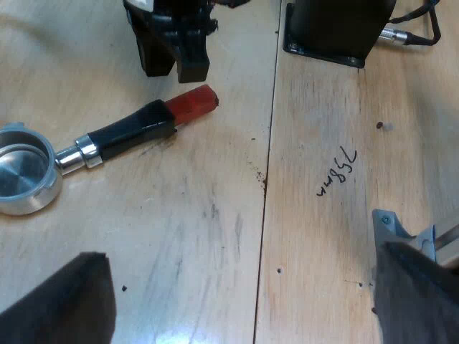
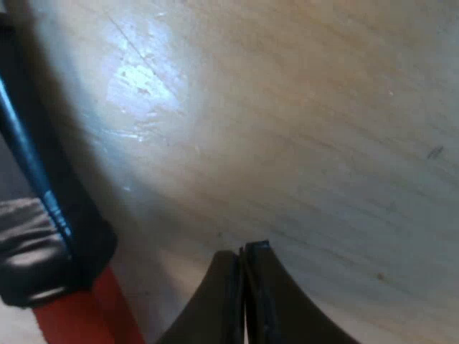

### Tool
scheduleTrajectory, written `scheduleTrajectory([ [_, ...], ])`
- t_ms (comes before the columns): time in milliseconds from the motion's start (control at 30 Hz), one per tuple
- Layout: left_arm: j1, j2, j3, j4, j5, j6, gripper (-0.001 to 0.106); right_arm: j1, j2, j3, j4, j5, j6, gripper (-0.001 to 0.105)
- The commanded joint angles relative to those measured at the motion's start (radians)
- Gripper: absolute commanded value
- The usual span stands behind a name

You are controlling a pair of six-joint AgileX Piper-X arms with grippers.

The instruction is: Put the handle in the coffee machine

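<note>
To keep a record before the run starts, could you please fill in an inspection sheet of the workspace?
surface: pale wooden table, with a seam between two boards, scuffs and a handwritten mark.
job's things: metal holder lying loose on the table, its red end towards the right gripper.
clutter: nothing seen.
grippers: left gripper open over bare table, holding nothing; right gripper low over the table beside the red end, fingers shut, not gripping it.
cables: one black cable plugged into the black box.
surroundings: black box standing on the table.
</note>
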Motion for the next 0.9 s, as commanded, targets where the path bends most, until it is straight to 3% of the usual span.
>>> scheduleTrajectory([
  [33, -0.006, -0.002, -0.004, -0.007, -0.010, 0.003, 0.075, 0.003, 0.006, 0.033, -0.042, 0.006, -0.001, 0.000],
  [367, -0.006, -0.002, -0.004, -0.007, -0.010, 0.003, 0.075, 0.003, 0.006, 0.076, -0.124, -0.013, -0.001, 0.000],
  [467, -0.006, -0.002, -0.004, -0.007, -0.010, 0.003, 0.075, 0.009, 0.006, 0.076, -0.145, -0.022, 0.027, 0.000],
  [700, -0.006, -0.002, -0.004, -0.007, -0.010, 0.003, 0.075, 0.107, 0.006, 0.076, -0.189, -0.022, 0.042, 0.000],
  [900, 0.032, -0.002, -0.004, -0.007, -0.012, 0.003, 0.075, 0.202, 0.006, 0.076, -0.228, -0.022, 0.132, 0.000],
])
